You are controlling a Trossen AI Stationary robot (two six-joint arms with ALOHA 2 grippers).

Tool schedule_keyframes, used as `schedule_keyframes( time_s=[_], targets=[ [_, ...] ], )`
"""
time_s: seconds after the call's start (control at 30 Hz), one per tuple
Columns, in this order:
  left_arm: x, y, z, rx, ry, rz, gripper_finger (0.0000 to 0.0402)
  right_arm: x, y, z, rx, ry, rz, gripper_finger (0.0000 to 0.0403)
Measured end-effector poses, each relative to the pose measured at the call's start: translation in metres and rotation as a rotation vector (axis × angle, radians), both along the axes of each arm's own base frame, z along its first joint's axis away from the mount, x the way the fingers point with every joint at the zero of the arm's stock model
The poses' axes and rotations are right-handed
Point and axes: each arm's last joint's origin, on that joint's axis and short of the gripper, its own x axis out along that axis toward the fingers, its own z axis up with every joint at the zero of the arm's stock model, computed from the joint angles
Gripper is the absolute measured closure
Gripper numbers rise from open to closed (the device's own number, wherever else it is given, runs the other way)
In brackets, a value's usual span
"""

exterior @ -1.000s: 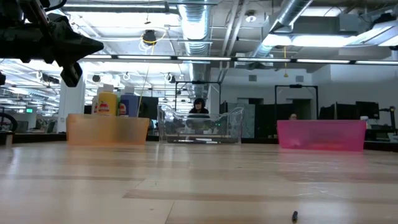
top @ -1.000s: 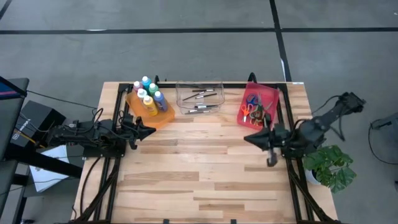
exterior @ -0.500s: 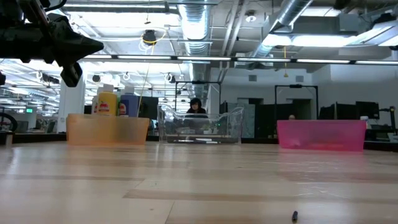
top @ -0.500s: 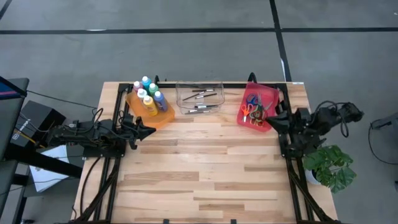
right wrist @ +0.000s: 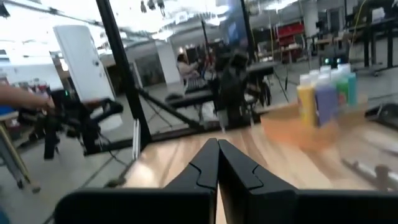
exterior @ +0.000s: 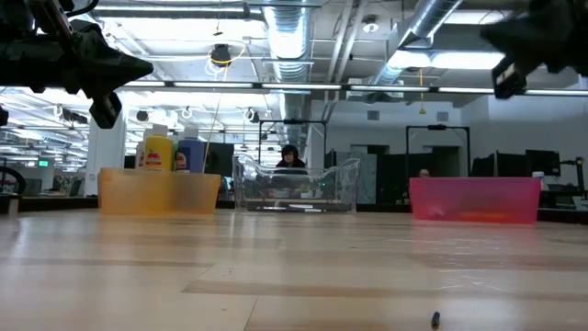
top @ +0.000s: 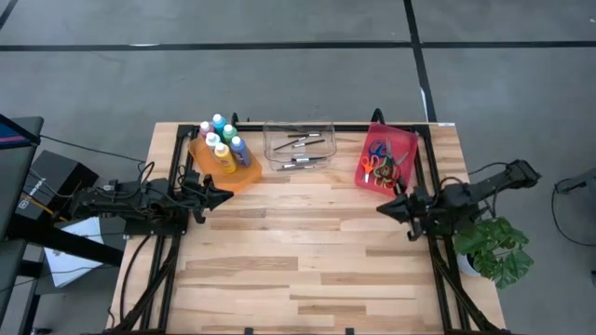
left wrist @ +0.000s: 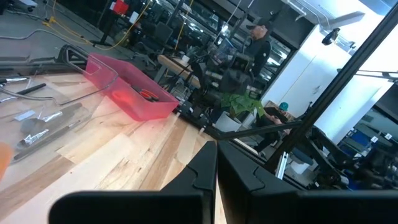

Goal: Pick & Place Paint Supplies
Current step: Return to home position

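Several paint bottles (top: 222,144) stand upright in the orange bin (top: 244,177) at the table's far left; they also show in the low view (exterior: 170,154) and the right wrist view (right wrist: 326,93). Thin dark paintbrushes (top: 300,144) lie in the clear bin (top: 328,126). Scissors (top: 380,162) lie in the red bin (top: 406,140). My left gripper (top: 228,194) (left wrist: 216,163) hovers shut just near of the orange bin. My right gripper (top: 380,208) (right wrist: 218,158) hovers shut near of the red bin, above the table. Neither holds anything.
A potted plant (top: 494,249) stands off the table's right side under my right arm. A small dark speck (exterior: 435,319) lies on the wood near the table's near edge. A person (exterior: 290,158) shows in the room behind the clear bin. The middle and near boards are bare wood.
My right arm drew back toward the red bin's near right corner, then swung out again toward the table's middle. It now shows at the top right of the low view, where it was out of sight before. The left arm kept still.
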Motion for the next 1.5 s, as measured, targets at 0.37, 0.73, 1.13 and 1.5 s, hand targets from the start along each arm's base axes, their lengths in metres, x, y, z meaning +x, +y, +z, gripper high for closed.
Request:
schedule_keyframes(
  time_s=[0.37,0.73,1.13,1.5],
  targets=[
    [0.0,0.0,0.0,0.0,0.0,0.0,0.0396,0.001,0.002,-0.024,-0.091,0.07,0.062,0.0403],
    [0.0,0.0,0.0,0.0,0.0,0.0,0.0396,-0.006,-0.021,-0.024,-0.249,0.046,-0.1,0.0403],
    [0.0,0.0,0.0,0.0,0.0,0.0,0.0396,-0.003,-0.023,-0.028,-0.207,0.085,-0.047,0.0403],
    [0.0,0.0,0.0,0.0,0.0,0.0,0.0396,-0.003,-0.023,-0.028,-0.214,0.084,-0.051,0.0391]
  ],
)
